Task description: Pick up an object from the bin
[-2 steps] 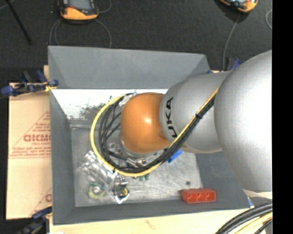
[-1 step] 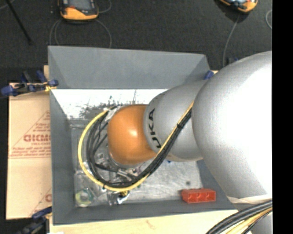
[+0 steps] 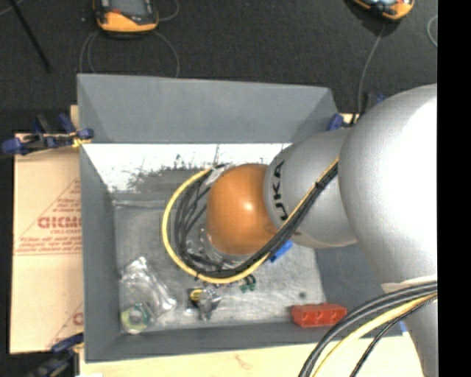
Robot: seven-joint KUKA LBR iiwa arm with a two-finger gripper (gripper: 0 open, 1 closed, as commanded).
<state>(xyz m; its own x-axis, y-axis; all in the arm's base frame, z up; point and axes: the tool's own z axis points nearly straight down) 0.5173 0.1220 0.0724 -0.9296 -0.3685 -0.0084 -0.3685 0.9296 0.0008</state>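
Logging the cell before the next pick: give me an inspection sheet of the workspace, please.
Surface: grey bin floor, scuffed, dark specks by far wall.
Job's things: red block near right; crumpled clear plastic near left; small yellow-and-metal piece between.
Clutter: blue thing partly under the arm.
Grippers: orange wrist cover over mid-bin; state cannot be told.
Cables: yellow and black loop beside the cover.
Surroundings: dark floor; orange-and-black device beyond the bin.

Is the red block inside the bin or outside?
Inside: the red block lies on the floor of the bin, at lower right.
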